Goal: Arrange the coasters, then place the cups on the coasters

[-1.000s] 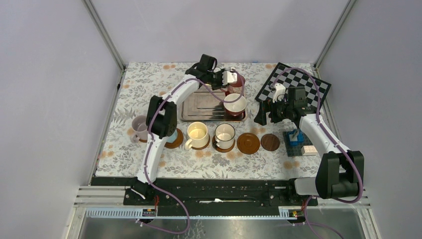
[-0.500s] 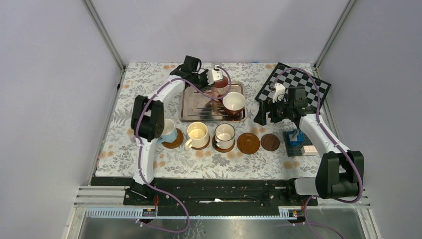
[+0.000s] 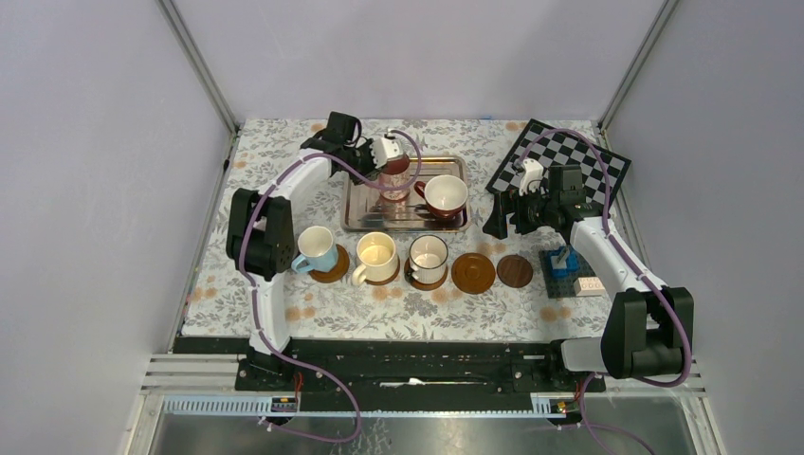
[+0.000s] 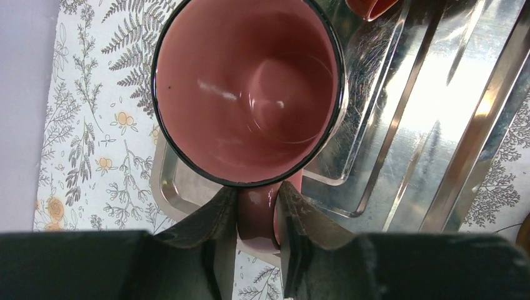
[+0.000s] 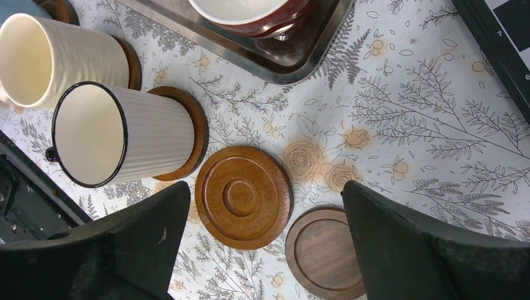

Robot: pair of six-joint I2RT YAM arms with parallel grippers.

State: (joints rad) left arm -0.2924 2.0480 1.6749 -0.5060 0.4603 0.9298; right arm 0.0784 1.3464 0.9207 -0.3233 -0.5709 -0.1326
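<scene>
My left gripper (image 3: 387, 159) (image 4: 257, 195) is shut on the handle of a pink cup (image 3: 396, 177) (image 4: 247, 87), which it holds upright over the left part of the silver tray (image 3: 365, 213) (image 4: 412, 119). A dark red cup (image 3: 446, 194) (image 5: 250, 15) with a white inside stands in the tray. In front, a light blue cup (image 3: 316, 248), a cream cup (image 3: 376, 255) (image 5: 50, 59) and a white cup (image 3: 429, 255) (image 5: 103, 134) each stand on a coaster. A brown coaster (image 3: 473, 272) (image 5: 242, 197) and a darker coaster (image 3: 515, 271) (image 5: 325, 253) lie bare. My right gripper (image 3: 507, 214) (image 5: 265, 194) hangs open above them.
A chessboard (image 3: 559, 159) (image 5: 506, 31) lies at the back right. Blue toy bricks (image 3: 565, 262) sit beside my right forearm. My left arm's elbow (image 3: 256, 237) stands over the table's left side, next to the light blue cup.
My left arm has swung left along the far side of the tray, carrying the pink cup with it. The right arm has not moved.
</scene>
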